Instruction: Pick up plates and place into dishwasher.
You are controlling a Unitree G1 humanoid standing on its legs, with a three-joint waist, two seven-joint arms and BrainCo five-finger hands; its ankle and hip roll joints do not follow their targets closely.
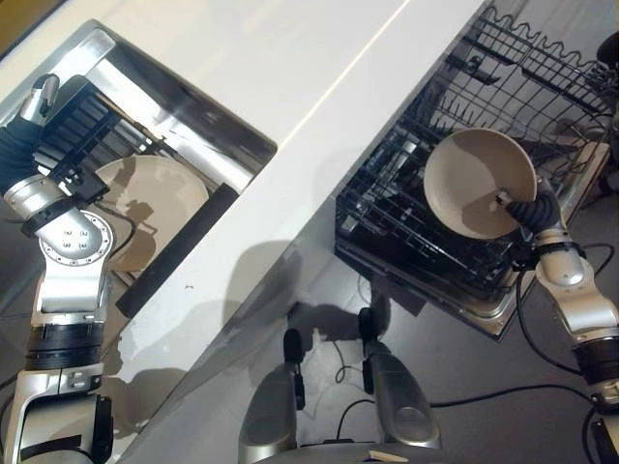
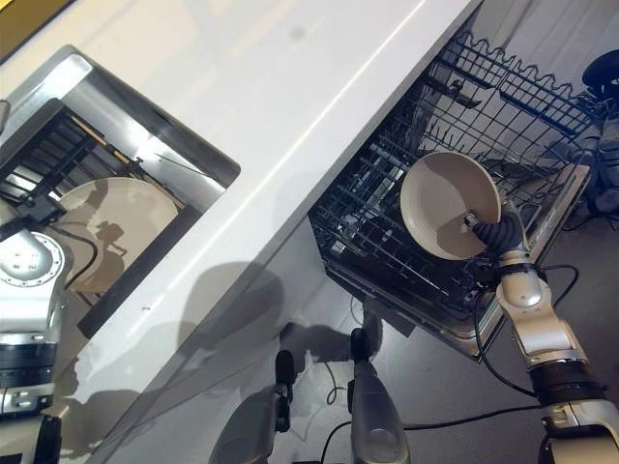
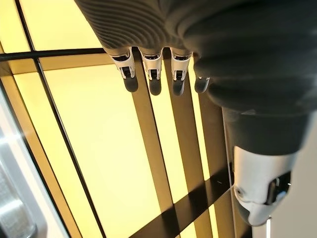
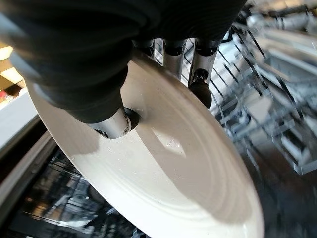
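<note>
The plate (image 1: 476,182), stiff, smooth and likely breakable, is pinched at its rim between the right hand's (image 2: 495,232) thumb and fingers, held tilted just above the dishwasher rack (image 1: 416,227), where a rim grip looks safest

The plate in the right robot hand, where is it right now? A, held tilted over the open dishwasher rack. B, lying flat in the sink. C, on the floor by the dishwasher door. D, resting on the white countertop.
A: the right robot hand pinches the beige plate by its rim, tilted above the black wire dishwasher rack; the plate in the sink is another one.
</note>
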